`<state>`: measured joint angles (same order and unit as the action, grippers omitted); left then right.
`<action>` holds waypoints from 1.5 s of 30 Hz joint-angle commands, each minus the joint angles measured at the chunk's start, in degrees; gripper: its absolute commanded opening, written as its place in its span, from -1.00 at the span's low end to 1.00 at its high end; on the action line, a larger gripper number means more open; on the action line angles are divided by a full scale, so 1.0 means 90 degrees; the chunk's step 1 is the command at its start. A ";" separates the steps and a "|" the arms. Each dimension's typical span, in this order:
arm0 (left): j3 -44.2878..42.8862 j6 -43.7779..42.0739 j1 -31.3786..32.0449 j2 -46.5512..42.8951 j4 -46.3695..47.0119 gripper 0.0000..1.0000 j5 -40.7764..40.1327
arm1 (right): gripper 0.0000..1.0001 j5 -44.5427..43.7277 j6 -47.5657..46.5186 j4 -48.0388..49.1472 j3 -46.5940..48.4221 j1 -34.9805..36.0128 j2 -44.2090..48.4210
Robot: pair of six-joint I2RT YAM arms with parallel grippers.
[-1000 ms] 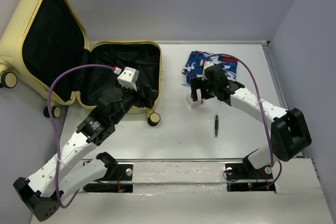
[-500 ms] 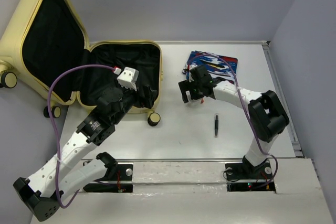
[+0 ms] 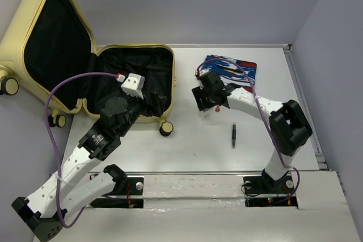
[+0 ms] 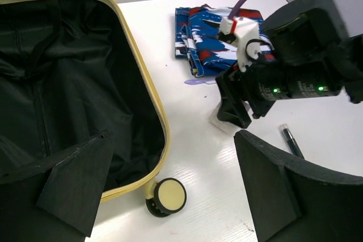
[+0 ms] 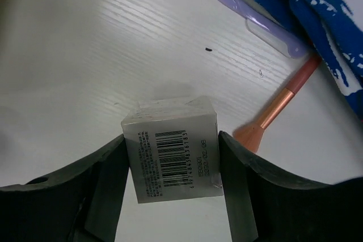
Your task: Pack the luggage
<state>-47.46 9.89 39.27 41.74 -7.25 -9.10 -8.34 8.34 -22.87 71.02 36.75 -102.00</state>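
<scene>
- Luggage (image 3: pixel 57 43): one. It lies open at 10 o'clock on the table (image 3: pixel 193 151), with the base flat and the lid raised and leaning back toward 10 o'clock. Nothing shows inside on the black lining.
- Handling, judged: the hard shell should be stiff and smooth, and slippery to a pinch on its broad faces. It is bulky but probably light while unpacked. The yellow rim of the lid looks the best place to take hold for closing.
- Wheels (image 4: pixel 168 196): three show from above, one of them at the base's 5 o'clock corner. I judge the base may roll or slide if pushed sideways.
- Left gripper (image 4: pixel 173 137): jaws wide apart and holding nothing. It hovers over the base's rim near that corner.
- Right gripper (image 3: pixel 205 99): clamped on the box (image 5: pixel 173 157), at 3 o'clock of the base and apart from it.
- Box: one, a small white carton with a barcode, pinched on two opposite sides. I judge it light and stiff. Whether it is clear of the table cannot be told.
- Packet (image 3: pixel 229 69): one, blue patterned, at 1 o'clock of the box.
- Spoon (image 5: pixel 249 9), purple, and brush (image 5: pixel 278 109), orange: one each, lying between box and packet.
- Pen (image 3: pixel 233 135): one, at 5 o'clock of the box.
</scene>
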 commanded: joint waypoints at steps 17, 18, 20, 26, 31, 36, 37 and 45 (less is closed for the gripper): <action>0.0166 0.0278 -0.0349 -0.1161 0.0454 0.98 -0.0942 | 0.89 0.1006 0.0568 0.0383 0.4407 0.0878 -0.1093; 0.0147 0.0268 -0.0349 -0.1141 0.0444 0.98 -0.0913 | 0.86 0.0840 0.0597 0.0403 0.4055 0.0781 -0.1089; 0.0127 0.0268 -0.0359 -0.1073 0.0414 0.98 -0.0806 | 0.74 0.0469 0.0733 0.0500 0.2869 0.0431 -0.0486; 0.0117 0.0298 -0.0359 -0.1034 0.0434 0.98 -0.0649 | 0.23 -0.0693 0.1124 0.0540 0.0556 -0.0284 0.0629; 0.0147 0.0453 -0.0369 -0.0956 0.0483 0.98 -0.0551 | 0.16 -0.0929 0.1378 0.0549 -0.0371 -0.0947 0.0689; 0.0127 0.0483 -0.0369 -0.0731 0.0493 0.98 -0.0200 | 0.14 -0.0802 0.1398 0.0588 -0.0207 -0.1076 -0.0003; 0.0117 0.0483 -0.0369 -0.0702 0.0502 0.98 -0.0170 | 0.13 -0.0754 0.1417 0.0646 -0.0109 -0.1076 -0.0121; 0.0108 0.0405 -0.0369 -0.0584 0.0463 0.98 -0.0034 | -0.65 -0.0743 0.1486 0.0754 -0.0010 -0.1134 -0.0806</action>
<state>-46.06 13.82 36.25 36.58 -5.45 -10.59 -14.63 20.97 -18.00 69.87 26.96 -108.92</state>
